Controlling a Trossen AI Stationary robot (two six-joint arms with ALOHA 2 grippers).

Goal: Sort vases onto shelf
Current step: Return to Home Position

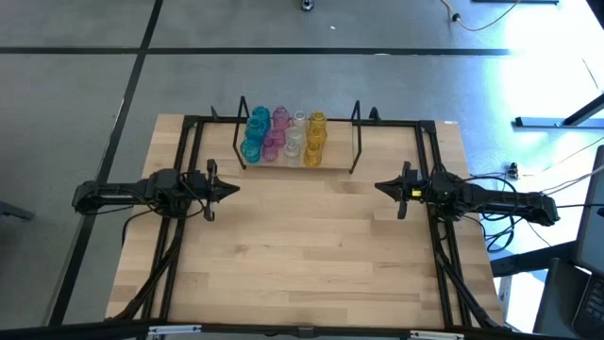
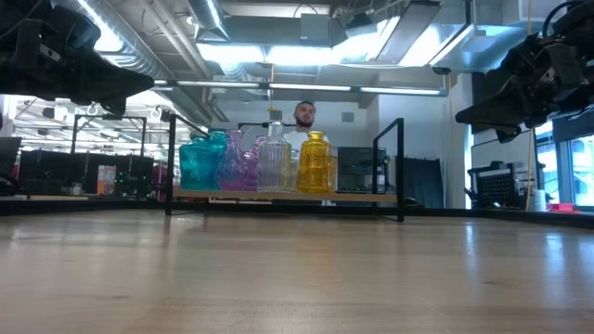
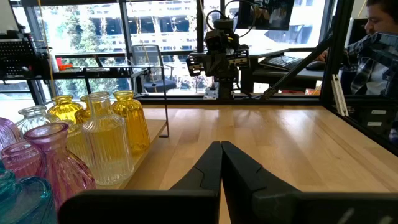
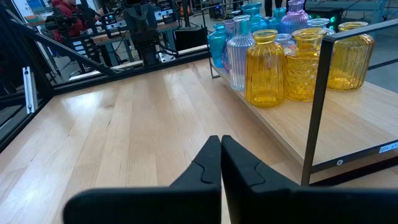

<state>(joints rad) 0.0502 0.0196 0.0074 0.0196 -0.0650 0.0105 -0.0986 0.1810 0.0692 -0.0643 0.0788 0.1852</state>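
person [image 2: 303, 119] behind vases [image 2: 275, 167], low view

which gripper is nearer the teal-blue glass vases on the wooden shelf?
Left. The left gripper hangs just off the teal-blue glass vases' end of the light-wood shelf; the right gripper sits beyond the shelf's other end, past the yellow glass vases.

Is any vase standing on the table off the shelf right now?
No: the high view shows all the vases grouped by colour on the shelf, none on the table around it.
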